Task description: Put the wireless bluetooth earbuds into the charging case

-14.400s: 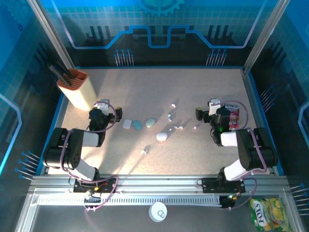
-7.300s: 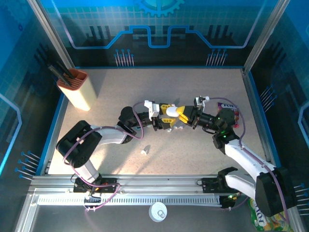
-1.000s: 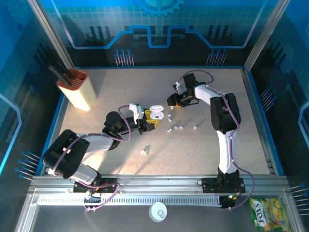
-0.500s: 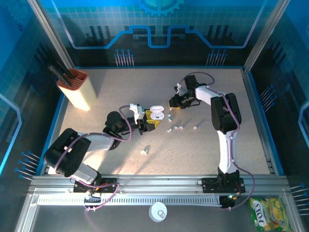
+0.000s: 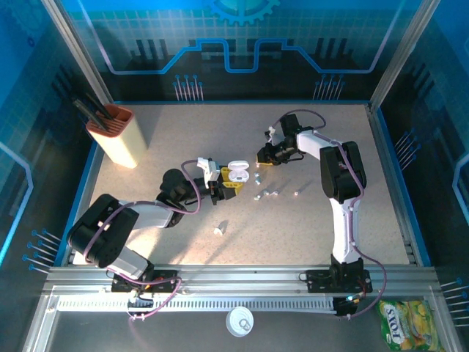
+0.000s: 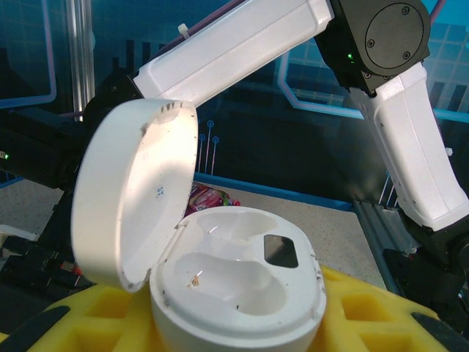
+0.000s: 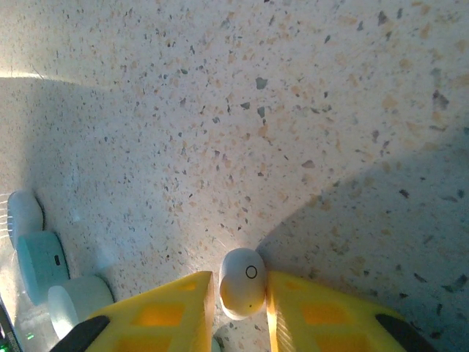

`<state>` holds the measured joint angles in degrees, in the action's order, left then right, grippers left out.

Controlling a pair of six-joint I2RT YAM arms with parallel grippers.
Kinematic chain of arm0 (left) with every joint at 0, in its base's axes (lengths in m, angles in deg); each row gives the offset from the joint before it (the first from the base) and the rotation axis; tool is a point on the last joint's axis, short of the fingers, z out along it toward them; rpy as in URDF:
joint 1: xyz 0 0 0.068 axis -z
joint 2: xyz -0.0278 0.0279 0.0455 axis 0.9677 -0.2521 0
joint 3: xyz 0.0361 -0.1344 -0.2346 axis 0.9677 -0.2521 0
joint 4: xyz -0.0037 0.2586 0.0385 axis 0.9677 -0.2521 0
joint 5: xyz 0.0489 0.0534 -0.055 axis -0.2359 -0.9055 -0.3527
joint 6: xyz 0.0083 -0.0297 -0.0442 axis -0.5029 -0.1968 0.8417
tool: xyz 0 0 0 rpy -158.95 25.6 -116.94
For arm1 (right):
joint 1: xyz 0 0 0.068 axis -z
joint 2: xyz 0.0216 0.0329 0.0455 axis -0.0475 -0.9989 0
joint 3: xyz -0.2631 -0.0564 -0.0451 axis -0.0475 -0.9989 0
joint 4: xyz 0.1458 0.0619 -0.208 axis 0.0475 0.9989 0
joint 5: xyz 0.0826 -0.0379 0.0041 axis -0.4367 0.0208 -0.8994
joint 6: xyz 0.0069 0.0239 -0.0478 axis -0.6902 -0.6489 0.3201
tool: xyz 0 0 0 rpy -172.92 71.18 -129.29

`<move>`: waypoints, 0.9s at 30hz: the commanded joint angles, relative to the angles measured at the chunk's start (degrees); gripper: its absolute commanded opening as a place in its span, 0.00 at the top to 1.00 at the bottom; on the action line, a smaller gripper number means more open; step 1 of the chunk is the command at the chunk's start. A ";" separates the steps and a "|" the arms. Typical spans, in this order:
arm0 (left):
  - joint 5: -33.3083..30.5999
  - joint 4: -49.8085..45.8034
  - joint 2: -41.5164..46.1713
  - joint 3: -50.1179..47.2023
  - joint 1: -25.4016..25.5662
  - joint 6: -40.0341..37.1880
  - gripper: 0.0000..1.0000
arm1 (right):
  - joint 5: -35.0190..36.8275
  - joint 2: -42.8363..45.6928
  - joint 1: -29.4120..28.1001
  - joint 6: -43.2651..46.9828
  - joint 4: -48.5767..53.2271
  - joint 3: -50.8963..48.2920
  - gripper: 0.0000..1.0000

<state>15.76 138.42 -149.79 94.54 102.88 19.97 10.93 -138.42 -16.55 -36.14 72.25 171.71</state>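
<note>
Left hand [image 5: 231,183] grips the open case [image 6: 242,286], its wells clear up close. Right hand's part-open fingers are around an earbud [image 7: 243,282] on the worktop [image 7: 308,110], with bare room ahead. Overhead shows loose earbuds [image 5: 267,193] nearby.

White case [image 6: 242,293], white earbud [image 7: 243,282], speckled table [image 7: 293,110]

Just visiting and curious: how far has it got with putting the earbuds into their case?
Done: the left gripper holds the charging case open, both sockets empty. In hand: the right gripper's part-open fingers are around one earbud at the tabletop. Left: seating it in the case, then another from the loose earbuds nearby.
</note>
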 commanded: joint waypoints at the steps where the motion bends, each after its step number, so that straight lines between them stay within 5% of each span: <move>1: 0.48 2.67 -0.25 0.52 -0.44 0.33 0.61 | -0.90 -0.17 -0.34 -0.92 0.04 -0.27 0.75; 11: 0.25 3.02 -0.12 0.00 -0.46 -0.01 0.61 | 1.61 -0.55 -0.70 -1.76 0.56 0.24 0.79; 19: -0.28 3.98 -0.80 -0.20 -0.60 -0.34 0.61 | 7.61 8.52 -0.90 -3.43 -3.81 -5.28 0.80; 27: -0.10 1.98 0.32 -0.46 -0.85 -1.56 0.61 | 24.87 22.81 -2.67 -4.36 -3.39 -16.26 0.81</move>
<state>15.71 139.75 -150.05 94.54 102.53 19.75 26.74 -119.93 -17.62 -40.01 67.61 157.59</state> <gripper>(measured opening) 0.389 0.196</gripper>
